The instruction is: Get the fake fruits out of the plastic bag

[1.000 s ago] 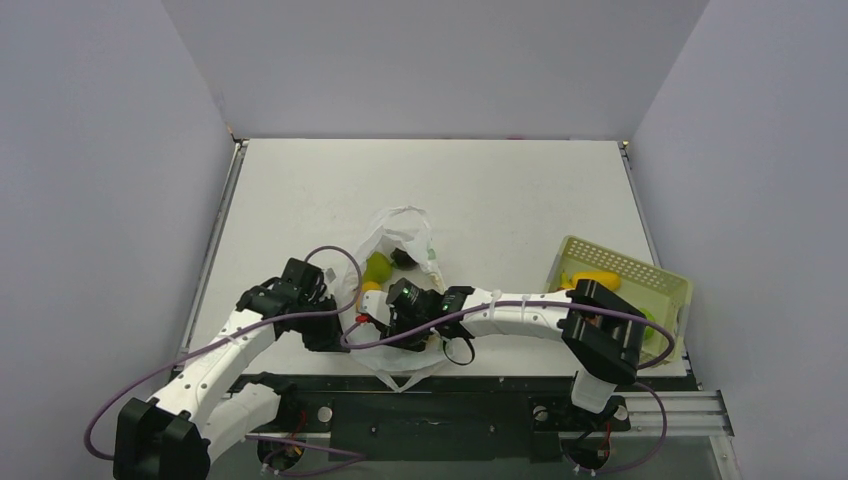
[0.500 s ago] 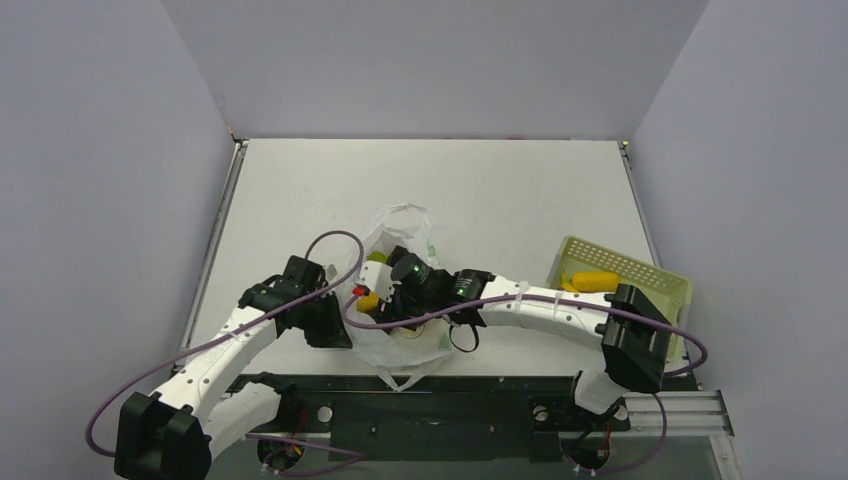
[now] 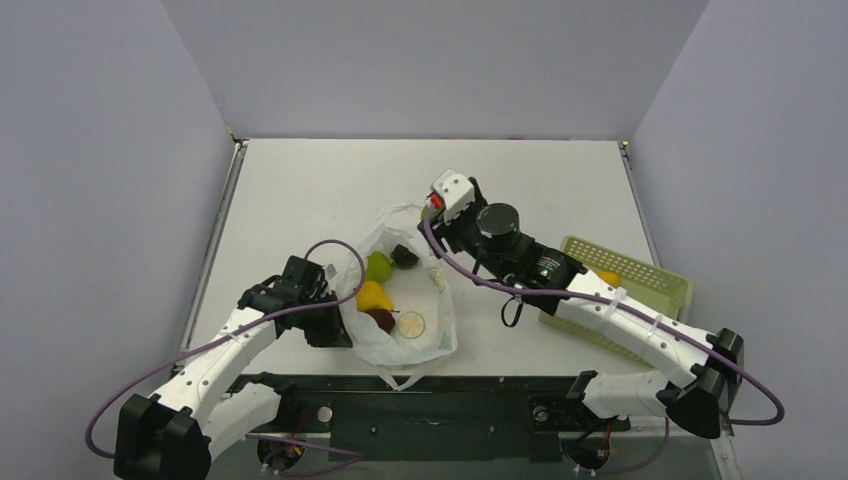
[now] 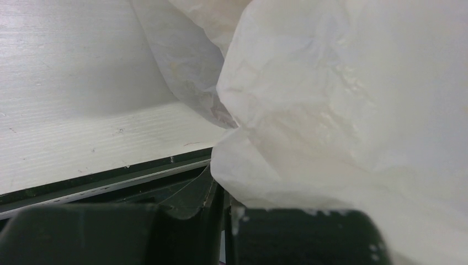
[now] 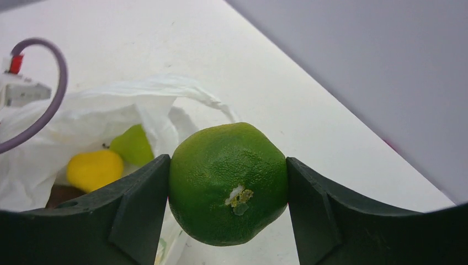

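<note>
Near the tabletop's near edge, a bit left of centre, the plastic bag (image 3: 428, 335) lies open with its mouth facing up. Left gripper (image 4: 226, 221) is at the bag's left edge, jaws together with thin bag film pinched between them. Its wrist view shows crinkled white film filling the right of the frame. Inside the bag: green pear (image 3: 378, 266), a dark purple round fruit (image 3: 405, 255) just beyond it, the yellow lumpy piece (image 3: 373, 296), and a second dark round fruit (image 3: 382, 320) touching the yellow one on its near side. A round yellow-green logo (image 3: 411, 323) shows on the film beside them. Right gripper (image 5: 227, 187) is in the air over the tabletop's middle, just past the bag's far side. It is clamped on the green lime (image 5: 221, 163), one finger on each side, with the lime clear of the bag. A pale perforated basket (image 3: 650, 285) sits by the right edge. A yellow fruit (image 3: 607, 277) in it is mostly hidden behind the right arm.
</note>
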Robot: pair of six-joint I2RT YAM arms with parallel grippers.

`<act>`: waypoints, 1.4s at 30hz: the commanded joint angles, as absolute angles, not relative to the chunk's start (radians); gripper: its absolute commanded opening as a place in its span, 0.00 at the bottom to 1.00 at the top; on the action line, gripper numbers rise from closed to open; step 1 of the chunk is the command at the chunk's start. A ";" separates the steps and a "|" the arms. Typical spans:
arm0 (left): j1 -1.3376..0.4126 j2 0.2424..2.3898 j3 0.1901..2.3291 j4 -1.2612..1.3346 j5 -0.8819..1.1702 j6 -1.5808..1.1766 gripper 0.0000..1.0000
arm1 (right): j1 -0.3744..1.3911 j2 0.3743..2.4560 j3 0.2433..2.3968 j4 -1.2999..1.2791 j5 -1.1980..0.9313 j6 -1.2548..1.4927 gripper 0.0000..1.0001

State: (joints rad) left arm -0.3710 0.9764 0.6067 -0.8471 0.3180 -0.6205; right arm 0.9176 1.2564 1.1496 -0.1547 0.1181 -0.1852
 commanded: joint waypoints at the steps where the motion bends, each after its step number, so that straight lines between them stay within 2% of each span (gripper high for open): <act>1: -0.368 0.949 0.607 -0.816 0.312 -0.629 0.00 | 0.846 1.163 1.067 -0.022 0.312 -0.038 0.00; 6: -0.369 0.961 0.613 -0.816 0.316 -0.622 0.00 | 0.764 1.068 0.981 -0.047 0.544 0.093 0.00; 8: -0.369 0.967 0.617 -0.815 0.320 -0.616 0.00 | 0.717 1.068 1.001 -0.155 0.717 0.187 0.00; 12: -0.369 0.977 0.622 -0.815 0.324 -0.608 0.00 | 0.576 1.100 1.018 -0.379 0.843 0.309 0.00; 24: -0.368 0.987 0.632 -0.820 0.346 -0.586 0.00 | 0.062 1.138 0.878 -0.567 0.920 0.520 0.00; 31: -0.369 0.996 0.637 -0.811 0.354 -0.581 0.00 | -0.102 1.212 0.849 -0.519 0.883 0.516 0.00; 42: -0.369 0.985 0.639 -0.815 0.343 -0.581 0.00 | -0.237 1.311 0.807 -0.396 0.751 0.441 0.00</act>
State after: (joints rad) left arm -0.3710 0.9989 0.6067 -0.8448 0.3344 -0.5911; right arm -0.2050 1.2865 0.8108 -0.4709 0.8036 0.4656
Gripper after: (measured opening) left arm 0.003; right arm 0.657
